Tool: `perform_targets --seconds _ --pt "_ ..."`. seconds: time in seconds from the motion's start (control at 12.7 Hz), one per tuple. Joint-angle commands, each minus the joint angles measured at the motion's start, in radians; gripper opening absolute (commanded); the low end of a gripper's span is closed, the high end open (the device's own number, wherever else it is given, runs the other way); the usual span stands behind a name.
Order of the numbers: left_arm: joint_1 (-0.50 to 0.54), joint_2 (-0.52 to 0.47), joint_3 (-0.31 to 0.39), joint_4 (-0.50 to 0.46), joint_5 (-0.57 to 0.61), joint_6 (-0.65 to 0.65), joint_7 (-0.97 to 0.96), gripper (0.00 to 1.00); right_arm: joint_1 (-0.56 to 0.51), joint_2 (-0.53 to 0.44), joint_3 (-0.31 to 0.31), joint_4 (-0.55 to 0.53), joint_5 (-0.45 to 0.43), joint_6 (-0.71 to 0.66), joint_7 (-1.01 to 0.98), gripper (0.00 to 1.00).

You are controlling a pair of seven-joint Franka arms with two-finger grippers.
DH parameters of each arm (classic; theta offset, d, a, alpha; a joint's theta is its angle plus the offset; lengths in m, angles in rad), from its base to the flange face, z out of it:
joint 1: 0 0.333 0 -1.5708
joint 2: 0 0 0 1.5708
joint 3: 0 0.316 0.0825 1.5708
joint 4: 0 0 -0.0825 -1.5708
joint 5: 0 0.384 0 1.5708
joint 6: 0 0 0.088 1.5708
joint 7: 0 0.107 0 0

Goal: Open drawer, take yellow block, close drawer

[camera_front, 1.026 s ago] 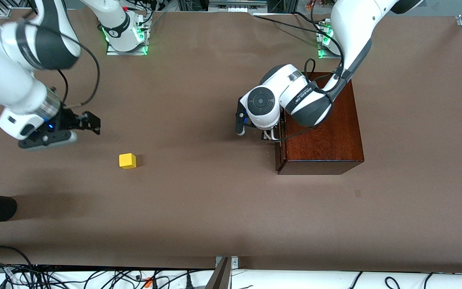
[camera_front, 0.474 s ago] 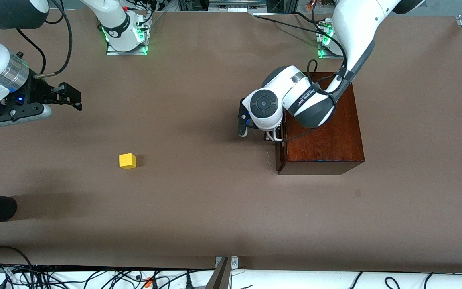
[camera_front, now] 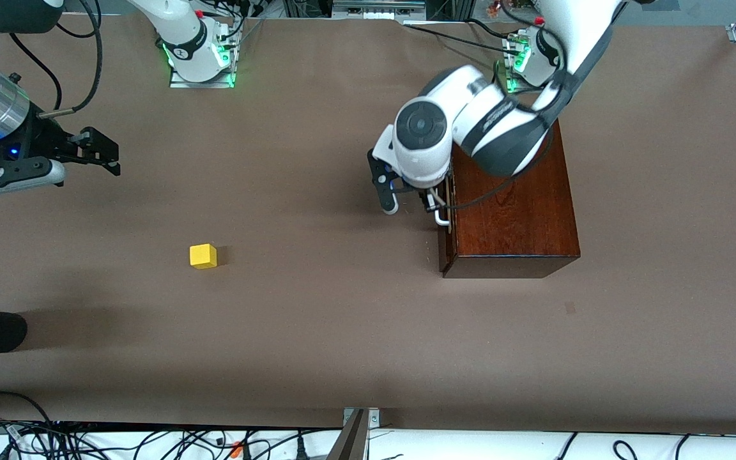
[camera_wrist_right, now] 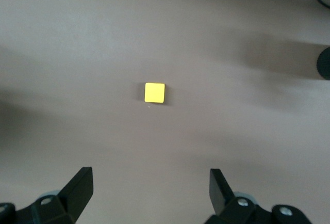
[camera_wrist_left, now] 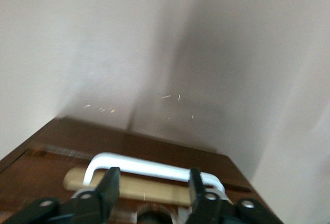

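Front view shows one small bright yellow cube, one glossy dark reddish-brown wooden box and two white robot arms on the brown table. The yellow cube sits alone on the table, in the lower left part of the frame, well apart from the box, which stands in the right half. The box's drawer has its dark front flush with the box, so it is closed, and its single white U-shaped bar handle sticks out toward the middle of the frame.

Coming from the upper right of the frame, the left pincer hangs just beside the handle. In the left wrist view its two black fingers stand apart along the white handle, released and gripping nothing; whether they brush the bar I cannot tell.

At the upper left edge of the front view, the right pincer hovers over bare table, spread wide and empty. In the right wrist view the yellow cube lies at the centre of the frame, well clear of the two parted fingertips at the bottom.
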Motion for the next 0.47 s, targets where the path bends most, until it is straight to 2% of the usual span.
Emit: perform_targets --seconds 0.0,0.24,0.39 --pt "0.095 -0.067 -0.004 0.094 -0.035 -0.132 -0.057 1.0 -0.007 0.011 0.001 0.032 0.004 -0.026 -0.005 1.0" --pt "0.236 -0.066 -0.011 0.149 -0.037 -0.221 0.008 1.0 -0.007 0.01 0.001 0.032 0.004 -0.027 -0.007 1.0" --pt "0.246 -0.067 -0.005 0.142 -0.02 -0.238 0.067 1.0 -0.007 0.011 0.001 0.032 0.004 -0.027 -0.008 1.0"
